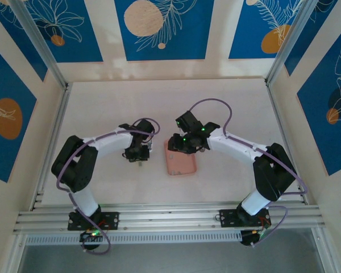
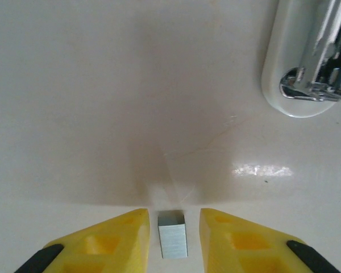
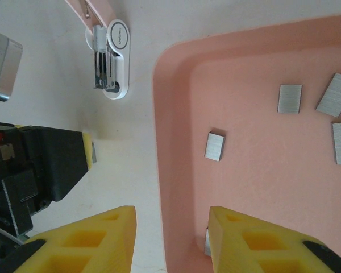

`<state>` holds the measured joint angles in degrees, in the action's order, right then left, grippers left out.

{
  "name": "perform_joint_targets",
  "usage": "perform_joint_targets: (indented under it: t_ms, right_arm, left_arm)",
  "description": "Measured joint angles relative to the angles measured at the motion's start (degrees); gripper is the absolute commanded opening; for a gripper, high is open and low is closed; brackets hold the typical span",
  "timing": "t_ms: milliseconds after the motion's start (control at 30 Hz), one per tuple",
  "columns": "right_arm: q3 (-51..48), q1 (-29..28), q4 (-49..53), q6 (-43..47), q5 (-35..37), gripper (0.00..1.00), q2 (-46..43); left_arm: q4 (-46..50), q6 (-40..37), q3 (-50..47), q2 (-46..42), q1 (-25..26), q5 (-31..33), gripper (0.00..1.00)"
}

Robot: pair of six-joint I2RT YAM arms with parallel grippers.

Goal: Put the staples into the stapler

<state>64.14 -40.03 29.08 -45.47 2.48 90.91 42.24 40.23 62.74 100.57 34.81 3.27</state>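
Staples (image 3: 215, 147): flat rectangular strips of brushed pale-grey metal, several loose on the floor of the tray (image 3: 176, 114), which is smooth, salmon-pink, with rounded corners and a raised wall. One strip (image 2: 172, 242) lies on the glossy off-white table (image 2: 102, 114) between the left gripper (image 2: 174, 212) fingers: slim gap each side, nothing held. Right gripper (image 3: 171, 209) part open, straddling the tray wall, empty. Stapler (image 2: 307, 57): white shell, chrome internals, on the table near the tray.

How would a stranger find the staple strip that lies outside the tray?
Find the salmon-pink tray mid-table. Left of it, on bare tabletop, one small grey staple strip lies between the left gripper's yellow fingers. The other strips lie inside the tray.
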Motion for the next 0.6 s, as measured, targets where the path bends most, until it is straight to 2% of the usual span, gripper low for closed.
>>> perform_joint_targets:
  t_ms: [333, 600]
  right_arm:
    - [-0.31, 0.37, -0.39, 0.00, -0.66, 0.39, 0.00]
    - [-0.98, 0.42, -0.96, 0.00, -1.03, 0.38, -0.07]
  left_arm:
    - [0.72, 0.24, 0.02, 0.87, 0.37, 0.00, 0.18]
    - [0.42, 0.39, 0.00, 1.81, 0.37, -0.04, 0.26]
